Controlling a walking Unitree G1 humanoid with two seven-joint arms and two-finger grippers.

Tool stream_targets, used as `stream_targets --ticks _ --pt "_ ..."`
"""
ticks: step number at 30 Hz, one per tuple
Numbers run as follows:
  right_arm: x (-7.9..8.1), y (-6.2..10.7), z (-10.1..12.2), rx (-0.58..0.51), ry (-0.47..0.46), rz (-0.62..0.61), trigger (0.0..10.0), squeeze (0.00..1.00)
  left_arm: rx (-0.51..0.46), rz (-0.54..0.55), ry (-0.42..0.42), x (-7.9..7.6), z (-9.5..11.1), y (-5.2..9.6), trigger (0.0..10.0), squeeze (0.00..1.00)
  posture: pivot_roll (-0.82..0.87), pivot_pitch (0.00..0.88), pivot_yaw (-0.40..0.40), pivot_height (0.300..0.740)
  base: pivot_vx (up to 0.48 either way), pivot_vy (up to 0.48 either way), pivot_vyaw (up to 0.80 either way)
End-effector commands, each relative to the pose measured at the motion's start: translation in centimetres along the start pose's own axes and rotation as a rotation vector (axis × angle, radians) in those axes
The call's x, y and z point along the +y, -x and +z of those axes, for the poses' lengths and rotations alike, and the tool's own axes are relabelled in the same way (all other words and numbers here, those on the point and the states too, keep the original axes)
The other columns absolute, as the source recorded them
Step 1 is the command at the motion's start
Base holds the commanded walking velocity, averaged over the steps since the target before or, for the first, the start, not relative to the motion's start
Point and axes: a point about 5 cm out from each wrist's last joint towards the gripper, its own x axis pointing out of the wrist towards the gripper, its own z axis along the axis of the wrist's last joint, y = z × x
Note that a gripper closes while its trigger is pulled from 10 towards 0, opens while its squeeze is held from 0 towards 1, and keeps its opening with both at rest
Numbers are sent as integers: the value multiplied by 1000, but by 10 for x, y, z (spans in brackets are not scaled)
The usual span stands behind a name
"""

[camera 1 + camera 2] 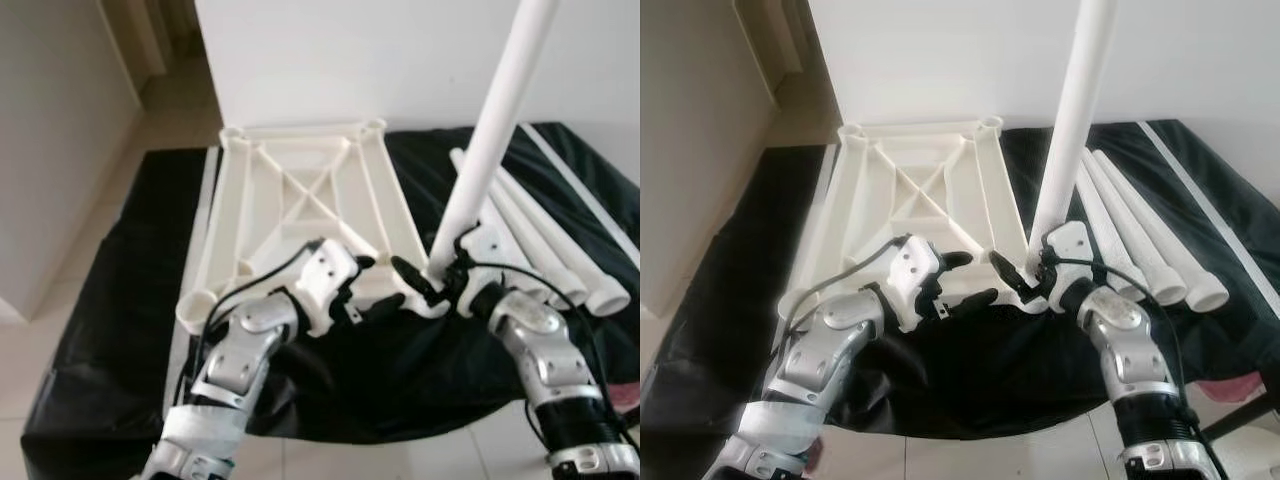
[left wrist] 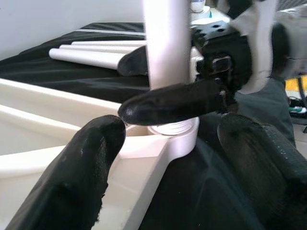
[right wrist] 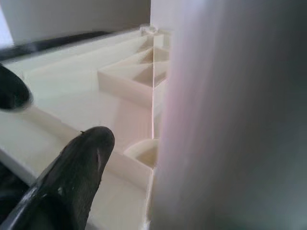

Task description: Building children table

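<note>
A white plastic table top [image 1: 300, 200] lies upside down on a black cloth, ribs facing up. One white leg [image 1: 490, 130] stands upright in its near right corner socket [image 2: 177, 139]. My right gripper [image 1: 425, 275] is open around the leg's base, one finger [image 2: 168, 103] across its front and the other behind. My left gripper [image 1: 385, 283] is open just left of that corner, over the table top's front edge, touching nothing. Three spare white legs [image 1: 540, 240] lie side by side on the cloth to the right.
The black cloth [image 1: 130, 300] covers a low surface with tiled floor [image 1: 60, 430] around it. A white wall [image 1: 330, 50] rises right behind, and a pale wall [image 1: 50, 150] stands at the left. A thin white strip [image 1: 585, 195] lies at far right.
</note>
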Motion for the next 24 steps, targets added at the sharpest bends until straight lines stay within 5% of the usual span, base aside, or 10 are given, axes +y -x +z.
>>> stream_targets --ticks 1,4,5,6,18,19,24 --pt "4 -4 -6 36 11 38 10000 0 13 7 -5 0 -1 -1 10000 0 -92 0 41 740 0 0 0" --pt "1 -3 -12 63 5 65 10000 0 13 9 -2 1 -1 -1 10000 0 -89 0 35 740 0 0 0" --pt "0 -2 -15 74 3 67 3725 0 12 9 -1 1 -1 0 10000 0 -89 0 34 740 0 0 0" --pt "-1 0 -17 80 2 68 0 0 11 9 0 0 -1 -1 10000 0 -89 0 32 740 0 0 0" --pt "-4 12 -32 117 -22 68 0 0 6 -4 7 -2 -2 -2 10000 0 -104 0 35 740 0 0 0" --pt "-5 11 -32 108 -38 45 10000 0 6 -5 7 -2 -2 -2 10000 0 -106 0 36 740 0 0 0" --pt "-4 10 -31 95 -61 -49 10000 0 7 -12 9 -3 -2 -2 10000 0 -103 0 38 740 0 0 0"
